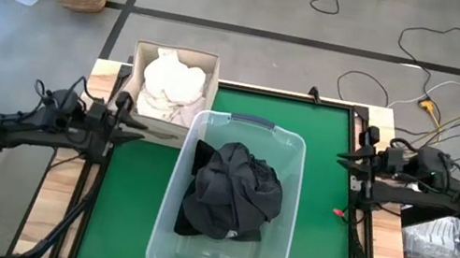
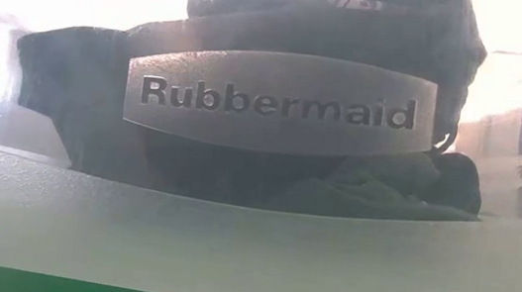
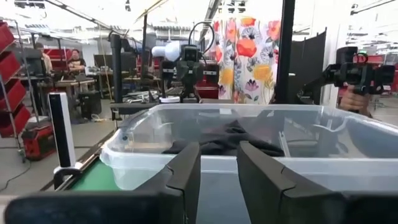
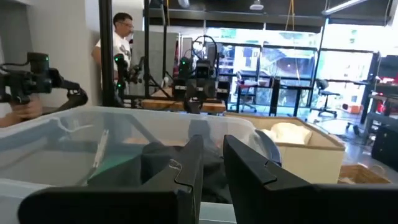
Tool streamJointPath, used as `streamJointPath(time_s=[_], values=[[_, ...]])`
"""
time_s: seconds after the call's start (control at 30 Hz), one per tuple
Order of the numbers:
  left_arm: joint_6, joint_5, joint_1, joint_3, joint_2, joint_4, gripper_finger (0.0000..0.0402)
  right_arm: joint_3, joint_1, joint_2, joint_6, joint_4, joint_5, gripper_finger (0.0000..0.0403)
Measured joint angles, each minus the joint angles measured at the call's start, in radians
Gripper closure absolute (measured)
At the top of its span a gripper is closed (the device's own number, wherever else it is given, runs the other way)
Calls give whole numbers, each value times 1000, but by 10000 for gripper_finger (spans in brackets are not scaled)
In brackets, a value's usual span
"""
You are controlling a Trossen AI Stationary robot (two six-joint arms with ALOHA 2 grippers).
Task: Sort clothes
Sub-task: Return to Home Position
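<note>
Now both arms rest at the sides of the table (image 1: 322, 198), sorting apparently done.
My left gripper (image 1: 137, 128) hangs empty, fingers slightly parted, beside the beige fabric box (image 1: 137, 65) of crumpled white clothes (image 1: 171, 85). The limp dark clothes (image 1: 233, 191), loosely heaped in the glossy clear tub (image 1: 290, 206), could slump over its rim. My right gripper (image 1: 344, 165) is likewise parted and empty.

Arms: left arm (image 1: 41, 126) and right arm (image 1: 435, 179) both black, with slender tubular links. Thin black cables loop just behind left tool (image 3: 217, 149) and right tool (image 4: 212, 142). Each tool: two flat matte dark fingers, broad at base, tapering toward tips.
</note>
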Motion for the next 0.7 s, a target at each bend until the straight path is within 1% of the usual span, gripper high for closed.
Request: streamJointPath(time_s=[0.1, 0.23, 0.3, 0.43, 0.6, 0.7], values=[[-1, -1, 0, -47, -26, 28, 323, -1, 0, 1, 3, 3, 0, 349], [7, -4, 0, -89, -40, 36, 325, -18, 0, -1, 2, 2, 0, 349], [20, -4, 0, -117, -40, 53, 325, -36, 0, -10, 2, 11, -17, 349], [17, -4, -9, -184, -39, 126, 325, -102, 0, -38, 34, 96, -54, 349], [-6, -7, -61, -221, -37, 178, 325, -153, 0, -99, 58, 125, -55, 349], [0, -51, -121, -254, -37, 215, 325, -180, 0, -140, 61, 125, -56, 349]])
